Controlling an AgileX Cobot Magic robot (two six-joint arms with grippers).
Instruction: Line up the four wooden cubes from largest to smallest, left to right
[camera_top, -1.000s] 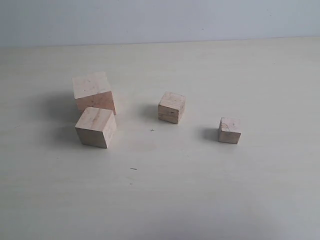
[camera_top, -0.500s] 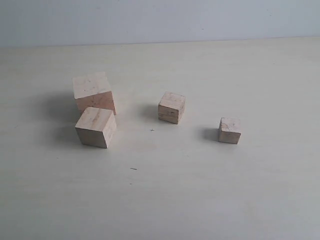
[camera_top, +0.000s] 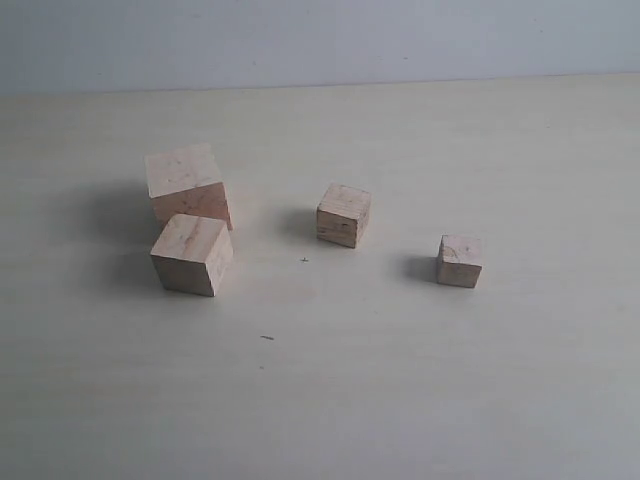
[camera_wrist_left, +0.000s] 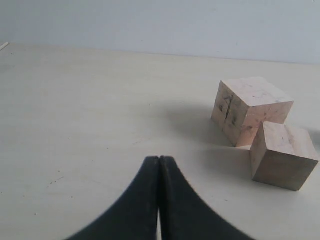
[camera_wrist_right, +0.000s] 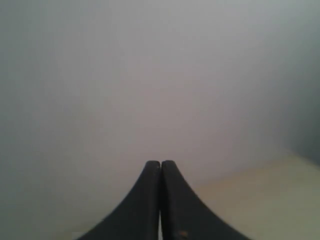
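Four pale wooden cubes rest on the table. The largest cube (camera_top: 187, 184) stands at the back left, and the second largest (camera_top: 191, 254) sits just in front of it, almost touching. A smaller cube (camera_top: 344, 214) is near the middle and the smallest (camera_top: 459, 261) lies to the right. In the left wrist view the largest cube (camera_wrist_left: 250, 109) shows dark marks on one face, with the second cube (camera_wrist_left: 282, 155) beside it. My left gripper (camera_wrist_left: 159, 159) is shut and empty, well apart from both. My right gripper (camera_wrist_right: 160, 163) is shut, facing a grey wall. Neither arm appears in the exterior view.
The cream table (camera_top: 400, 380) stretches on all sides of the cubes, ending at a pale grey wall (camera_top: 320, 40) at the back. A small dark fleck (camera_top: 267, 337) lies on the surface in front of the cubes.
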